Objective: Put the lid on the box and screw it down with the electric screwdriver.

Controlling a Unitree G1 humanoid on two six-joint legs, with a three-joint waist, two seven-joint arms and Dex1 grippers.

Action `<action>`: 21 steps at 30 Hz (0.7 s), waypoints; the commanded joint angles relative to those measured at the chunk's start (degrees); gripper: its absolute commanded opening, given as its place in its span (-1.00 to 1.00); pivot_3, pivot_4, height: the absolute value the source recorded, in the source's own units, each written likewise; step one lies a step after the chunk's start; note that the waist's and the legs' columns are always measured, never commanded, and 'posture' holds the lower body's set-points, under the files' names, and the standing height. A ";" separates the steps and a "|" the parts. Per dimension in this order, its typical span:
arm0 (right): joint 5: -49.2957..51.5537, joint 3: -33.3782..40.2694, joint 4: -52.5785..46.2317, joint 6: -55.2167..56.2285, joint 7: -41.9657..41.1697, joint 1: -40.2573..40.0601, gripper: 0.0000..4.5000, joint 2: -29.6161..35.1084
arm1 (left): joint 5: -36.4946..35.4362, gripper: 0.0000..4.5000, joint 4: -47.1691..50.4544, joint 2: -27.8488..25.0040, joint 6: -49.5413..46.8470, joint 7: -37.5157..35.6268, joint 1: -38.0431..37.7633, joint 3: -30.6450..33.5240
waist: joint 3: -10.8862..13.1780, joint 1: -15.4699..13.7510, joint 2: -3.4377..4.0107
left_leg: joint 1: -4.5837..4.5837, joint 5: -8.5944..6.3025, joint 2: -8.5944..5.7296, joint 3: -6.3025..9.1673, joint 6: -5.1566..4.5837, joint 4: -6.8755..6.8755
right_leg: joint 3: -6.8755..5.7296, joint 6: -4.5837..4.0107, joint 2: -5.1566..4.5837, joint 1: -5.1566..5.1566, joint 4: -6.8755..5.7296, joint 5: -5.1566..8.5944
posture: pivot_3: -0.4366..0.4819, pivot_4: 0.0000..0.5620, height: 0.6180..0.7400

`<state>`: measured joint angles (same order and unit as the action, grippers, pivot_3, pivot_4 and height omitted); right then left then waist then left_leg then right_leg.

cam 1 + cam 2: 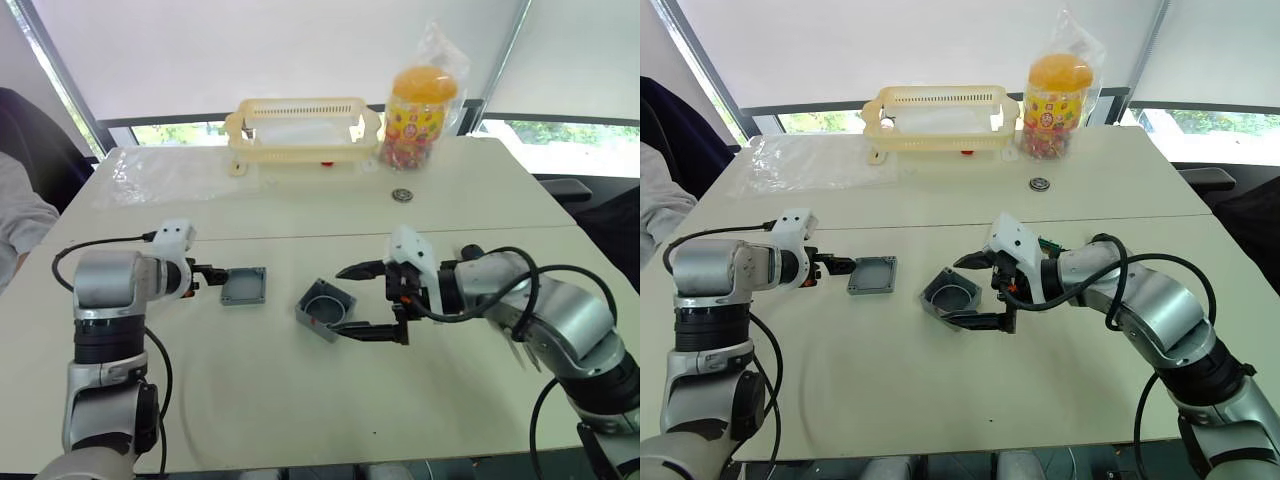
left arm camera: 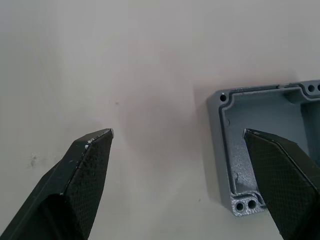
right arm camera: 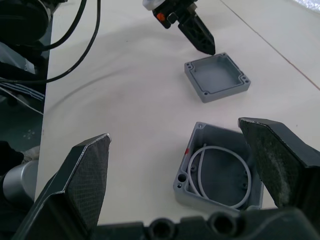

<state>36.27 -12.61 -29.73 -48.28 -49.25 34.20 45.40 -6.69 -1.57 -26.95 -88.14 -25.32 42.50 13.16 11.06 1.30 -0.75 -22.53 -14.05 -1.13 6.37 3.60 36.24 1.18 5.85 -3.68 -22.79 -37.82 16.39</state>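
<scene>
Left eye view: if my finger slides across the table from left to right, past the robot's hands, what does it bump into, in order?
Left gripper → lid → box → right gripper, its open fingers pointing toward the box.

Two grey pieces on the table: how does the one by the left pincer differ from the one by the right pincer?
The flat grey plastic lid is shallow; the squarish grey plastic box is deeper. The lid's hollow is bare, while the box holds a white ring and bears a red mark. The lid lies flat by the open left pincer; the box sits beyond and below the fingertips of the open right pincer. Both are grey, square, open side up, with corner holes.
</scene>
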 commanded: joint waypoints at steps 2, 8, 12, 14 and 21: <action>0.70 2.65 -3.32 -0.72 1.90 -0.30 1.00 -1.22 | -0.90 0.90 -5.12 0.56 2.32 1.77 1.59 -1.76 | -0.02 -0.42 0.00 | 0.01 0.00 0.00 0.01 0.00 0.00 | 0.00 0.00 0.00 0.01 -0.01 0.00 | -0.05 -0.47 1.00; 1.09 4.09 -4.94 -2.71 4.56 -1.63 1.00 -2.08 | -1.16 0.51 -10.90 -0.39 4.98 2.67 1.69 -5.45 | -0.12 -0.59 0.10 | 0.11 0.02 -0.04 0.01 0.04 0.00 | 0.00 0.00 -0.03 0.08 -0.09 0.00 | -0.05 -0.47 1.00; 1.69 5.01 -5.60 -3.65 5.97 -2.27 1.00 -2.48 | -1.47 -0.40 -13.01 -0.09 6.87 3.29 1.90 -6.22 | -0.18 -0.57 0.20 | 0.16 0.02 -0.04 0.01 0.04 0.00 | 0.00 0.00 -0.03 0.09 -0.15 0.00 | -0.05 -0.47 1.00; 1.96 5.47 -5.80 -4.10 6.55 -2.41 1.00 -2.59 | -1.77 -0.85 -13.09 0.04 7.13 3.61 1.97 -6.43 | -0.21 -0.56 0.21 | 0.17 0.03 -0.04 0.02 0.04 0.01 | 0.00 0.00 -0.02 0.11 -0.15 0.00 | -0.05 -0.47 1.00; 3.90 8.64 -4.86 -6.11 8.50 -2.72 1.00 -3.30 | -3.60 -0.94 -9.04 -1.48 10.27 3.14 1.54 -4.90 | -0.22 -0.47 0.21 | 0.22 0.03 -0.04 0.02 0.04 0.01 | 0.00 -0.01 -0.01 0.14 -0.18 0.00 | -0.05 -0.47 1.00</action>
<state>38.94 -6.97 -33.66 -54.16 -41.62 31.42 42.84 -9.95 -11.19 -27.45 -79.16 -22.19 44.71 7.62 10.84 0.84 -0.54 -22.31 -14.02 -1.17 6.39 3.64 36.25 1.18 5.84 -3.70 -22.66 -38.00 16.39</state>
